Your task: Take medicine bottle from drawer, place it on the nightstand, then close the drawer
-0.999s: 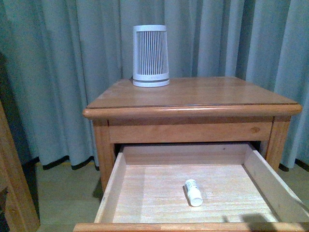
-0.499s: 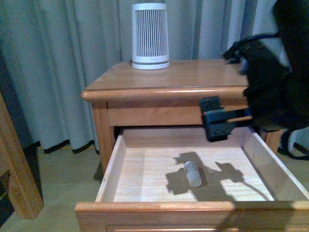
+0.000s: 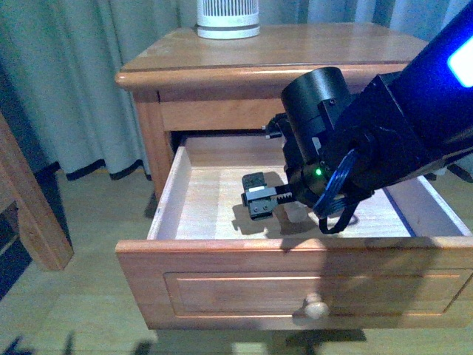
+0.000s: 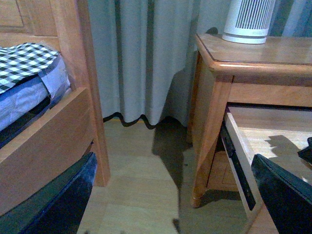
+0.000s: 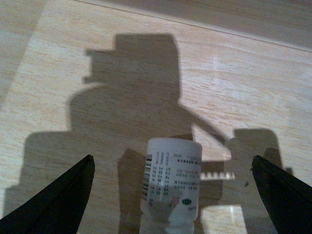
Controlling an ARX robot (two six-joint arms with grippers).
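The nightstand (image 3: 295,52) stands in front of me with its drawer (image 3: 295,281) pulled far out, pale wood showing inside. My right arm (image 3: 369,140) reaches down into the drawer, one black finger (image 3: 259,198) low over the floor of it. In the right wrist view the medicine bottle (image 5: 171,190) lies on the drawer floor, printed label up. My right gripper (image 5: 171,157) is open and straddles it, each finger well clear of its sides. The front view partly hides the bottle behind the arm. My left gripper (image 4: 174,161) is open and empty over the floor beside the nightstand (image 4: 253,53).
A large white ribbed cylinder (image 3: 228,18) stands at the back of the nightstand top. A wooden bed frame (image 4: 73,73) with checked bedding (image 4: 24,58) is on the left, and grey curtains (image 4: 141,58) hang behind. The drawer knob (image 3: 315,305) faces me.
My right arm came in from the right and dropped into the drawer until the gripper straddles the bottle. The front view has tilted down. The bottle lies where it was.
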